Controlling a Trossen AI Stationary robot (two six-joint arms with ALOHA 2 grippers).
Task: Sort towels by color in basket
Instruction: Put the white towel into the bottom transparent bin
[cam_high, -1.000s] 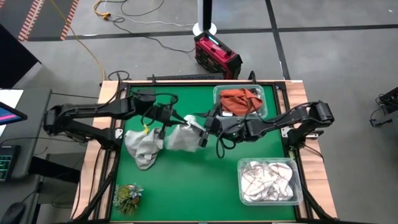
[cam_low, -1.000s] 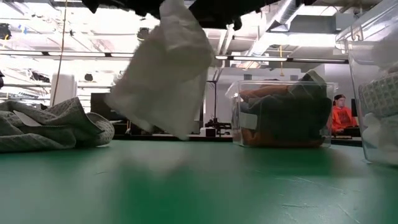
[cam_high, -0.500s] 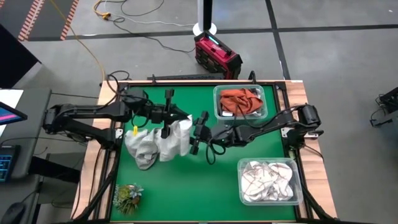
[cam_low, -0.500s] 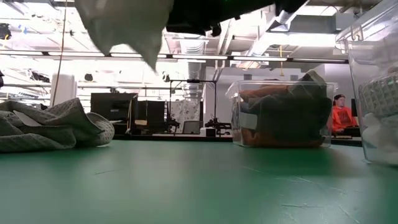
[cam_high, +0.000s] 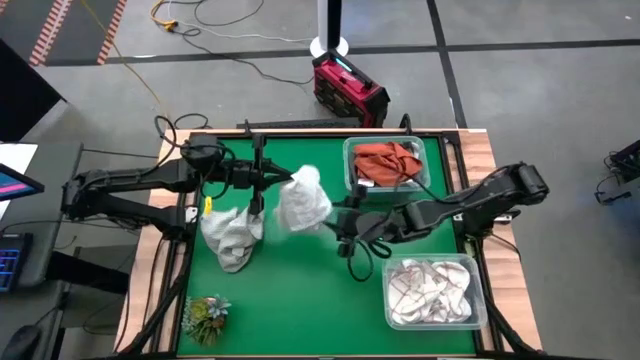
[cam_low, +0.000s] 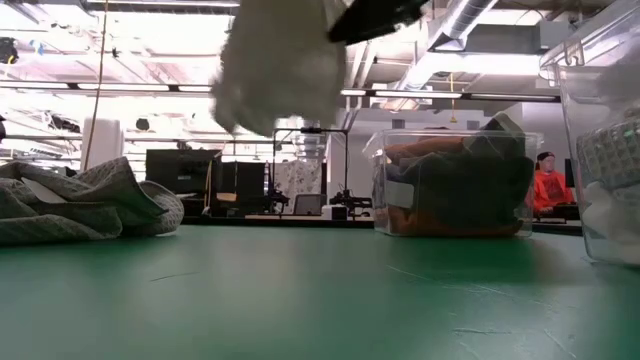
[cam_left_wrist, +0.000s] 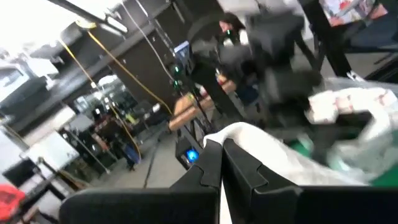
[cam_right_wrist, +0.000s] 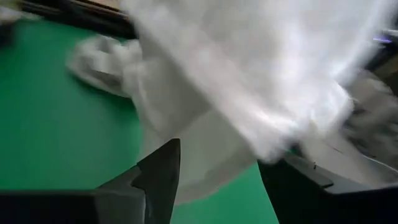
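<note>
Left end effector (cam_high: 283, 181): closed, pinching a white towel (cam_high: 303, 201) by its upper edge. In the left wrist view the two dark fingers (cam_left_wrist: 211, 165) meet with the cloth running out from between them. The towel hangs clear of the green bench (cam_high: 300, 290); in the low view it hangs well above the surface, with nothing under it.

Right end effector (cam_high: 345, 226): open, fingers spread wide, holding nothing. It sits just beside the hanging towel, on the side toward the bins. In the right wrist view the white cloth fills most of the field ahead of the parted fingers (cam_right_wrist: 163, 168); contact cannot be confirmed.

Grey towels (cam_high: 232, 234): a crumpled heap lying on the bench below the left arm, near the hanging towel but apart from it. In the low view the heap rests flat on the surface.

Far bin (cam_high: 351, 182): clear plastic, at the far side of the bench, holding the rust-orange towel (cam_high: 386, 160) with a dark piece beside it.

Near bin (cam_high: 386, 312): clear plastic, at the near right corner, holding white and pale grey towels (cam_high: 432, 290).

Green tuft (cam_high: 205, 315): near left corner of the bench, well apart from everything else.
</note>
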